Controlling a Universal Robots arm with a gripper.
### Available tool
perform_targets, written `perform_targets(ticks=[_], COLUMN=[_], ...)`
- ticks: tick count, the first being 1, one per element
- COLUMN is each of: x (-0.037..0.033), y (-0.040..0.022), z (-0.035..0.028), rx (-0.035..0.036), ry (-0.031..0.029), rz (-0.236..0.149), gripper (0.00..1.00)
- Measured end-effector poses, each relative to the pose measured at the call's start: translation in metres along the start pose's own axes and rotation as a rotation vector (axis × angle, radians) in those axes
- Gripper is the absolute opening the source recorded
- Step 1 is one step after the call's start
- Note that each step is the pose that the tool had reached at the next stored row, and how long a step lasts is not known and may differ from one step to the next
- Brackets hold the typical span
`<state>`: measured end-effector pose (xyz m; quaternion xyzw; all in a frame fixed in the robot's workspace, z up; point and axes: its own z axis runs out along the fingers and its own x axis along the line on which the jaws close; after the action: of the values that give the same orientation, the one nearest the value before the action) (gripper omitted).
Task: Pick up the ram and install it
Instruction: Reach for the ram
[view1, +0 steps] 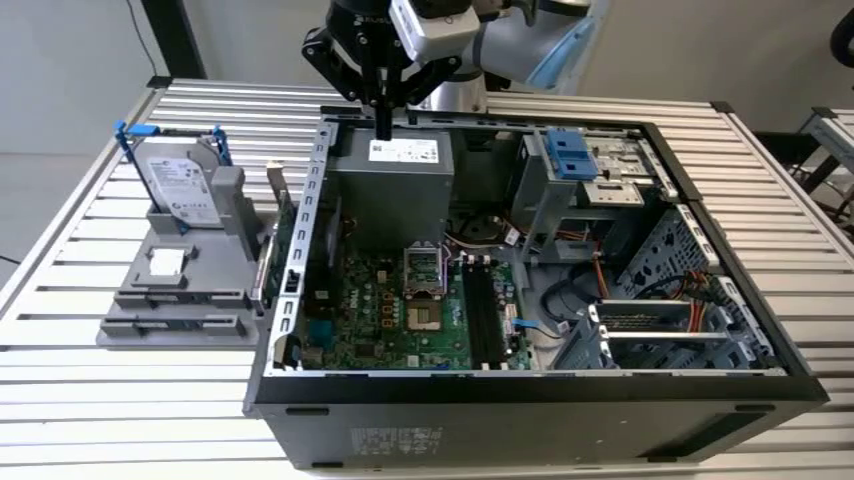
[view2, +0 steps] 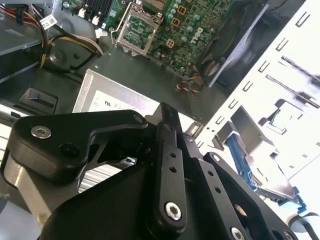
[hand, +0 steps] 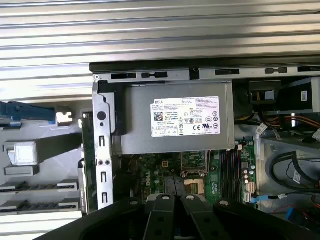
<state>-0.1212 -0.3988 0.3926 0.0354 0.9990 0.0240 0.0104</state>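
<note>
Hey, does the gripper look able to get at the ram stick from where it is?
Probably yes. The ram stands on edge outside the case, its top edge bare, and the gripper hangs shut over the power supply with nothing between them. The case wall is far enough off to leave room.

The black linkages of the claw (hand: 177, 215) hang over an open black computer case (hand: 200, 67) lying on the ribbed silver metal bench (hand: 160, 30). Inside the case, a grey power-supply box with a white label (hand: 185, 117) adjoins the green motherboard (hand: 150, 175) and its long black slots (hand: 231, 172). The ram (hand: 88, 155), a thin board on edge, stands outside the case's grey metal wall (hand: 102, 150), in a low slot of a grey plastic holder (hand: 30, 180).
</note>
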Motion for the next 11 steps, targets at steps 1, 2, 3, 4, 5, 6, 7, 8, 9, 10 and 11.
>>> perform_targets(ticks=[1,2,3,4,5,6,7,8,9,10,11], x=[0.0,0.0002,0.0003,0.0003,0.0003,0.0003,0.0004,0.0004,0.0006,0.001,0.0012], y=[0.0,0.0,0.0,0.0,0.0,0.0,0.0,0.0,0.0,-0.0001,-0.0001], z=[0.0,0.0,0.0,0.0,-0.0001,0.0,0.0,0.0,0.0,0.0,-0.0001], rx=[0.0,0.0,0.0001,0.0001,0.0001,0.0,0.0,0.0,0.0001,0.0001,0.0], ry=[0.0,0.0,0.0,0.0001,0.0001,0.0001,0.0,0.0,0.0,0.0,0.0], rz=[0.0,0.0,0.0,0.0,0.0,0.0,0.0,0.0,0.0,0.0,0.0], gripper=[0.0,0.0,0.0,0.0,0.0,0.0,0.0,0.0,0.0,0.0,0.0])
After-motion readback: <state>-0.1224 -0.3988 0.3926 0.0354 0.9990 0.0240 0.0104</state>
